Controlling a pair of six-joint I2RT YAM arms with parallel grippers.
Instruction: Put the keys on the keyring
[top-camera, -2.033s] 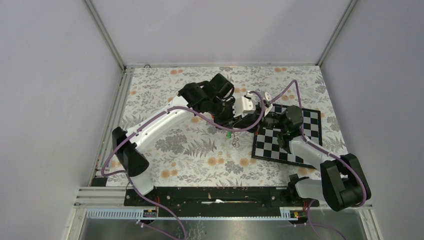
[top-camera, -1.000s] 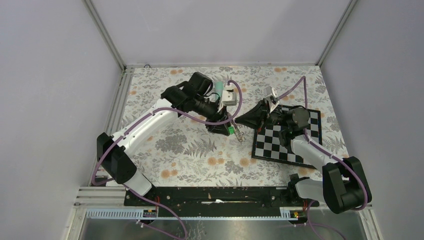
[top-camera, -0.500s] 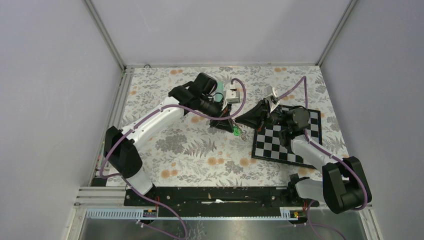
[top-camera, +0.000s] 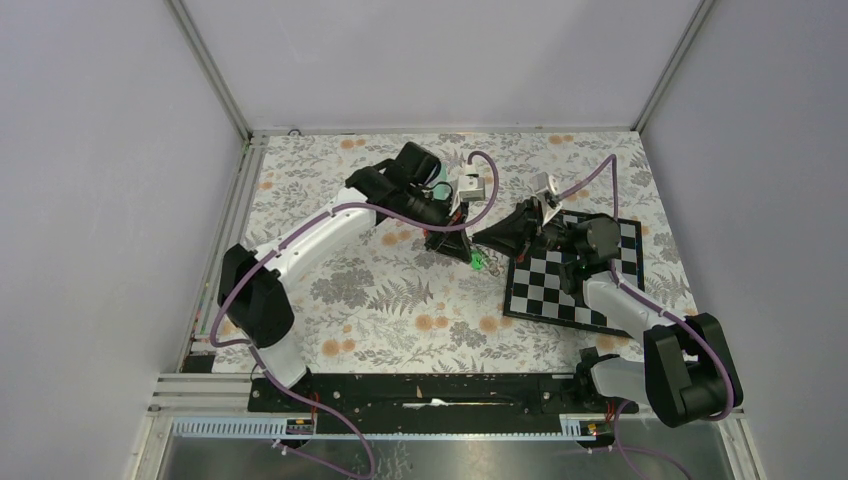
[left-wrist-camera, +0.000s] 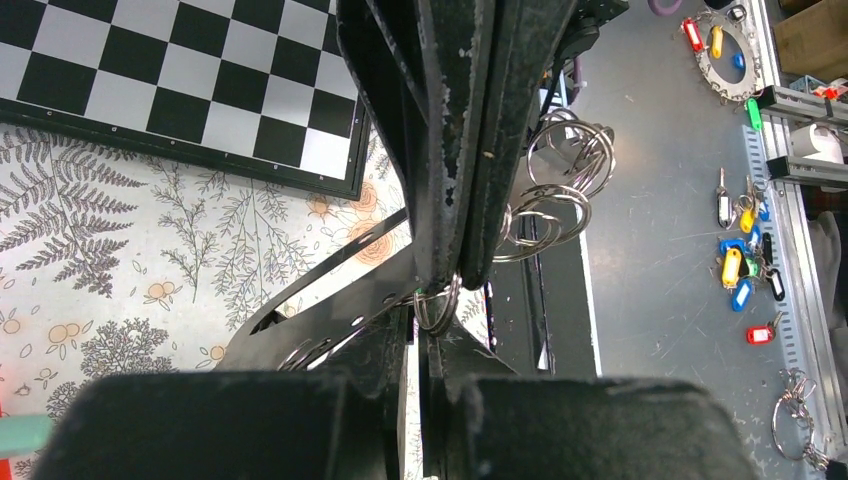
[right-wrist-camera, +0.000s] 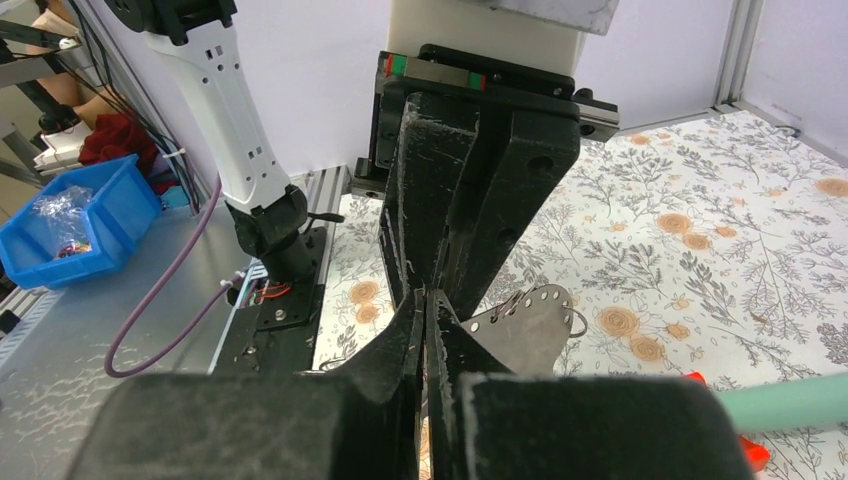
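Left pincer (left-wrist-camera: 421, 335) and right pincer (right-wrist-camera: 425, 300), both closed, tips meeting at small silver wire ring (left-wrist-camera: 437, 305) over floral-patterned bench (top-camera: 400, 300); green-headed silver key (top-camera: 478, 261) alongside, black-and-white chequered board (top-camera: 560, 290) adjacent.

The table (top-camera: 400, 310) carries 2 robot arms, 1 left arm (top-camera: 320, 235) and 1 right arm (top-camera: 620, 300), plus 1 checkered board (top-camera: 575, 285). 1 green-headed key (top-camera: 479, 259) shows between them. The right wrist view adds 1 teal stick (right-wrist-camera: 790, 400) and 1 blue bin (right-wrist-camera: 70, 225); the left wrist view shows several wire rings (left-wrist-camera: 437, 303).
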